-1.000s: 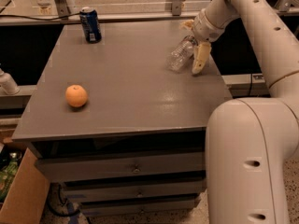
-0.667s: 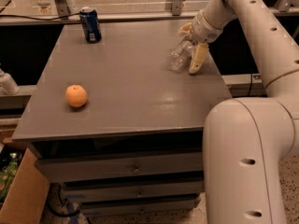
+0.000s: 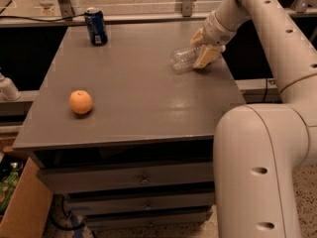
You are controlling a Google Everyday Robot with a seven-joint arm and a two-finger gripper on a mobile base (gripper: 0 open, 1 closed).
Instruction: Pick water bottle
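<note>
The water bottle (image 3: 184, 59) is clear crinkled plastic and lies on its side on the grey table (image 3: 138, 98) near the far right edge. My gripper (image 3: 202, 47) reaches down from the white arm at the upper right. Its yellowish fingers (image 3: 206, 57) sit on either side of the bottle's right end and are closing on it. The bottle rests on the tabletop. The end of the bottle inside the gripper is hidden.
A blue soda can (image 3: 96, 26) stands at the table's far left. An orange (image 3: 80, 102) sits near the front left. The robot's white base (image 3: 260, 172) fills the lower right. A cardboard box (image 3: 20, 207) is on the floor at lower left.
The gripper has shifted slightly up and left along the bottle, and its fingers have drawn closer together around the bottle's end. The bottle has turned to point more to the left.
</note>
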